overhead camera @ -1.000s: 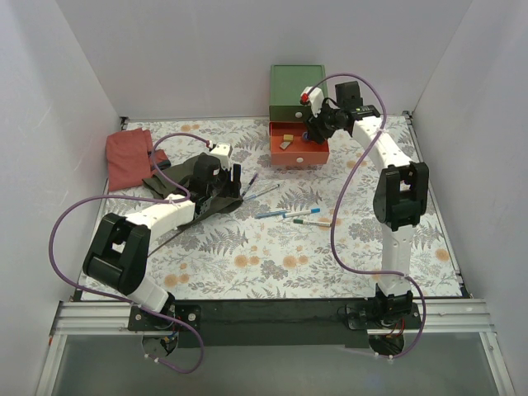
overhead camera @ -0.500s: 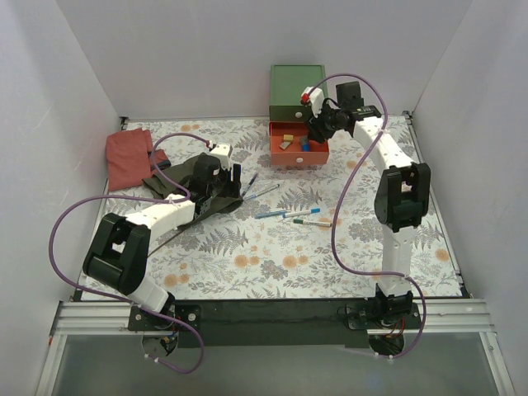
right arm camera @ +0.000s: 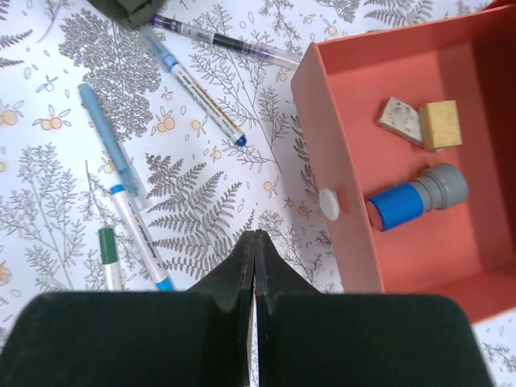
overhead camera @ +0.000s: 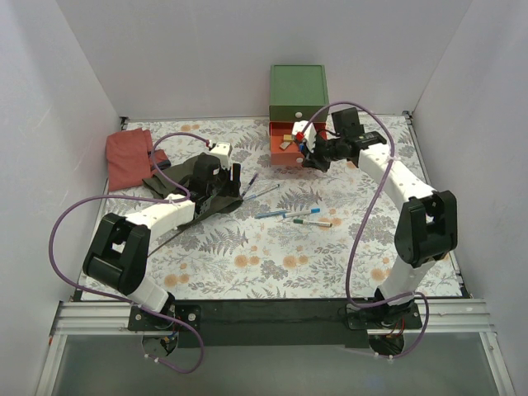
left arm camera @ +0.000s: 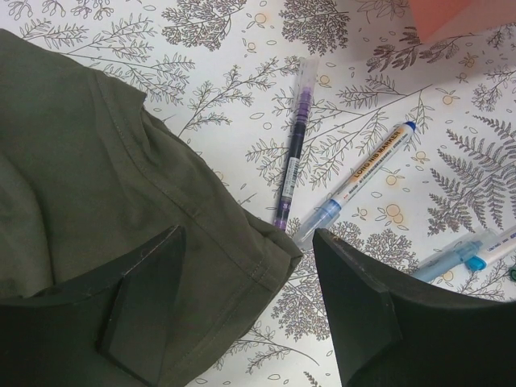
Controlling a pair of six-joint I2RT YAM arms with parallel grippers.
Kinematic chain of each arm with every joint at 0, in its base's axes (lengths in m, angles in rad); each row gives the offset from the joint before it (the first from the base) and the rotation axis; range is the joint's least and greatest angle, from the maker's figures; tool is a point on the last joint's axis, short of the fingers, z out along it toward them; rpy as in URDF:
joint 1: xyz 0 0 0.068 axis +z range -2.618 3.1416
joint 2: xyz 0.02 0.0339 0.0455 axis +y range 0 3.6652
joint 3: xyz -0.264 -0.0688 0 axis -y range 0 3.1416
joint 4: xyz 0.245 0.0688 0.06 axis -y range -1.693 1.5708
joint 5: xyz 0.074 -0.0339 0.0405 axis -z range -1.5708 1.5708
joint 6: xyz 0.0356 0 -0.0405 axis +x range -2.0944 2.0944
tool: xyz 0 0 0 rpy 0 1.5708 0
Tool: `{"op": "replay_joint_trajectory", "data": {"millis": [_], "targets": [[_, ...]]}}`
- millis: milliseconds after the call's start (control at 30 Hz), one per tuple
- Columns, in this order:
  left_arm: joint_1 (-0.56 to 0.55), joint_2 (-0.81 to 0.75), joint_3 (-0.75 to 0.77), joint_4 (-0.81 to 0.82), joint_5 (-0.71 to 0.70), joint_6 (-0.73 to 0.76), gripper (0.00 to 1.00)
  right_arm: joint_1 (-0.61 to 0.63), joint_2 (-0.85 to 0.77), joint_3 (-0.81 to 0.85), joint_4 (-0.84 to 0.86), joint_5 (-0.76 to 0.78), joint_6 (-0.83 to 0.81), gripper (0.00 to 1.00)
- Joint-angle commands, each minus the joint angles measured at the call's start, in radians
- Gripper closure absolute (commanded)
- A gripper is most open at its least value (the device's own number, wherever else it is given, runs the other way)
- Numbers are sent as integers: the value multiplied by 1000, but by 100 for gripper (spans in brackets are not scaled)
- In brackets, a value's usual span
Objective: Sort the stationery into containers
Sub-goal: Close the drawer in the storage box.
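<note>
The red-orange drawer (right arm camera: 332,137) stands pulled out of the green-topped chest (overhead camera: 297,85). In it lie a small blue cylinder (right arm camera: 407,201), a tan block (right arm camera: 440,124) and a grey-white piece (right arm camera: 398,117). My right gripper (right arm camera: 255,235) is shut with nothing in it, above the patterned table just in front of the drawer's white knob (right arm camera: 328,203). Loose pens lie mid-table: a purple one (left arm camera: 292,149), a white-and-blue one (left arm camera: 363,181), a light blue one (right arm camera: 113,145), a blue-capped one (right arm camera: 139,238) and a green-capped one (right arm camera: 107,254). My left gripper (left arm camera: 250,306) is open over the corner of the dark green cloth (left arm camera: 97,185).
A red cloth (overhead camera: 128,157) lies at the back left, partly under the dark green cloth (overhead camera: 177,186). White walls close in the table on three sides. The chest sits against the back wall, and its open drawer (overhead camera: 289,147) juts toward the pens.
My right gripper has shut and drawn back from above the open drawer to just in front of it, the arm swinging lower and to the right. The left arm has not moved.
</note>
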Motion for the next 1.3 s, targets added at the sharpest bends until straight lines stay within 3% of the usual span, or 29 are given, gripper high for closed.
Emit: {"op": "replay_joint_trajectory", "data": {"millis": [0,300,767,1033,1267], "targets": [[6,-28,22,-6,-13,7,36,17,76,32,15,73,-24,99],[6,-28,22,-14,-24,12,36,28,242,221,75,260,-14,99],[8,-3,35,-10,-21,12,36,11,423,419,290,388,100,99],[8,-2,34,-10,-22,7,36,7,478,471,337,414,152,99],[11,-2,37,-15,-24,11,36,-3,416,412,357,406,235,99]]}}
